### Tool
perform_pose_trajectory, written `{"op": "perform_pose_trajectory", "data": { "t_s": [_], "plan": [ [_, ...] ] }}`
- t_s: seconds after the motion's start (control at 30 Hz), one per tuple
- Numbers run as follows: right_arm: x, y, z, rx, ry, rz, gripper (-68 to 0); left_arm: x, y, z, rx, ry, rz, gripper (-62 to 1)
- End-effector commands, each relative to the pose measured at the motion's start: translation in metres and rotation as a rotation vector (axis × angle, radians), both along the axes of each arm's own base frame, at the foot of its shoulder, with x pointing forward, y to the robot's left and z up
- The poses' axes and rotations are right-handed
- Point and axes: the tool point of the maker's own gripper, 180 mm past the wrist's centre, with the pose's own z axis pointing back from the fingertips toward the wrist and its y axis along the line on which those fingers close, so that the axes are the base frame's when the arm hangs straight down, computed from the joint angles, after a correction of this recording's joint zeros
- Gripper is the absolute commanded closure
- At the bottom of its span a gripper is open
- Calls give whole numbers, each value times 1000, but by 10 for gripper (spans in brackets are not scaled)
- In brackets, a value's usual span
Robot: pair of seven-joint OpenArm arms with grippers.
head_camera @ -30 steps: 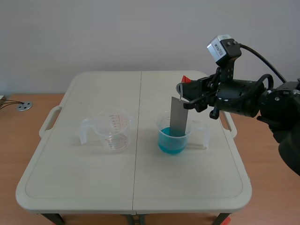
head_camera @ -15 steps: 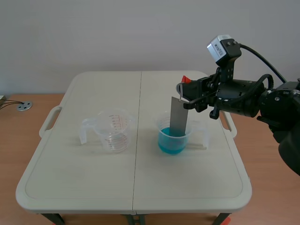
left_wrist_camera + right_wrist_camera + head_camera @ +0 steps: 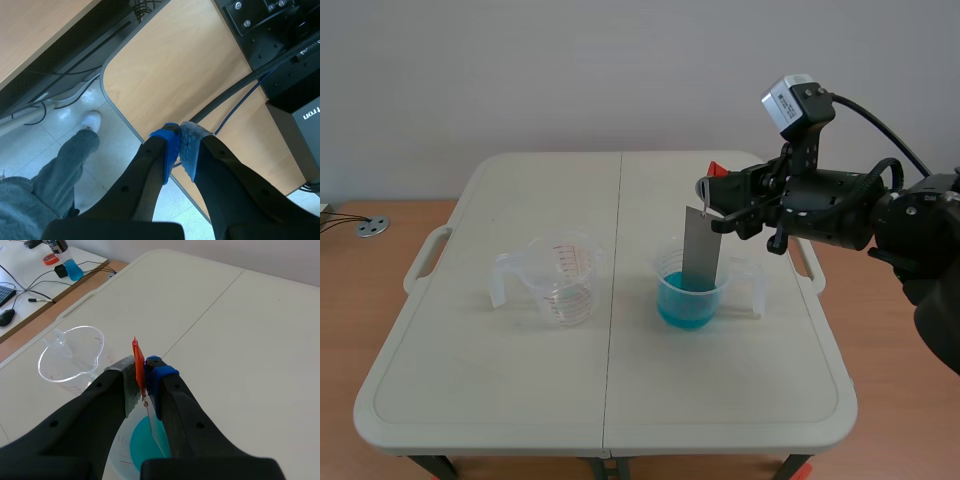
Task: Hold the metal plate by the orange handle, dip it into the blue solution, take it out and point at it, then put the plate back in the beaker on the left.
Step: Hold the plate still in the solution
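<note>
no shift since a second ago. pinching orange handle with right gripper; plate hanging upright straight below, lower end dipped in blue solution. empty beaker well to the left. left gripper pressed together on nothing.

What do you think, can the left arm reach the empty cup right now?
Probably not yet. The left gripper is shut and sits away from the table, over a wooden desk. Nothing crowds the empty beaker, so the way in looks free.
</note>
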Motion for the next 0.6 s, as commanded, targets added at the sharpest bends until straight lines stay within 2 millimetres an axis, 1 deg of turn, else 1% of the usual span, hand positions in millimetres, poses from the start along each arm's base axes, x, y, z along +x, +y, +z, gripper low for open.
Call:
{"op": "perform_pose_trajectory", "data": {
  "t_s": [0.0,0.37,0.57],
  "plan": [
    [1,-3,-1,-27,-1,10,-15,1,-3,1,-11,-7,6,-21],
    [1,-3,1,-19,-2,8,-15,1,-3,1,-11,-7,6,-21],
    [4,-8,5,-7,-10,-8,-15,1,-3,1,-11,-7,6,-21]
  ]
}}
